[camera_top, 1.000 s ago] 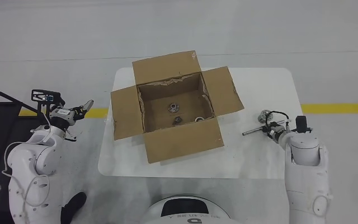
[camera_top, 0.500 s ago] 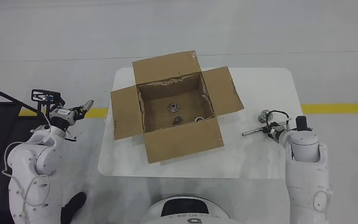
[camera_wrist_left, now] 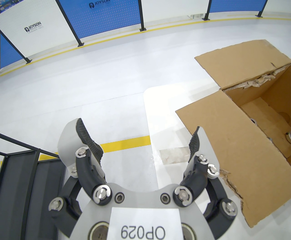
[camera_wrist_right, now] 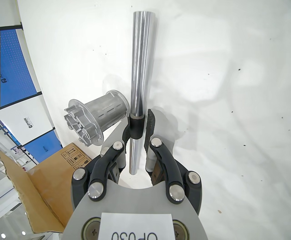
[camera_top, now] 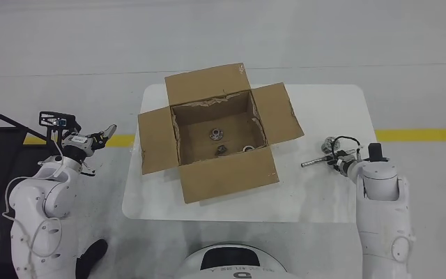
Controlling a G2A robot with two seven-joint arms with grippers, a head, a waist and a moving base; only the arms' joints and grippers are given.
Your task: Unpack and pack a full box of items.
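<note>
Pale grey floor with a yellow line (camera_top: 411,134) across it surrounds a white desk (camera_top: 327,111) with rounded corners. Blue panels (camera_wrist_left: 95,16) on black posts stand at the far side of the room.

An open cardboard box (camera_top: 230,174) sits on the middle of the desk, all four flaps folded outward and lying flat. The left flap hangs a little past the desk's left edge. Its torn inner rim shows ragged paper. On the box's bottom lie three small metal parts (camera_top: 217,133): two dark round ones near the middle, one behind the other, and a paler ring toward the right wall.

The left gripper (camera_wrist_left: 138,127) hangs over the floor, off the desk's left edge and well apart from the box. Its jaws are spread wide with nothing between them. A patch of tape (camera_wrist_left: 174,155) is stuck on the desk near that edge.

The right gripper (camera_wrist_right: 137,122) is low over the right side of the desk, well clear of the box. Its jaws are opening around a shiny metal rod (camera_wrist_right: 140,68) at a black band near one end, and the rod's long end points toward the box. Whether the rod touches the desk cannot be told. A grey cylinder (camera_wrist_right: 102,113) with a flanged, notched end stands upright on the desk just beside the rod.
</note>
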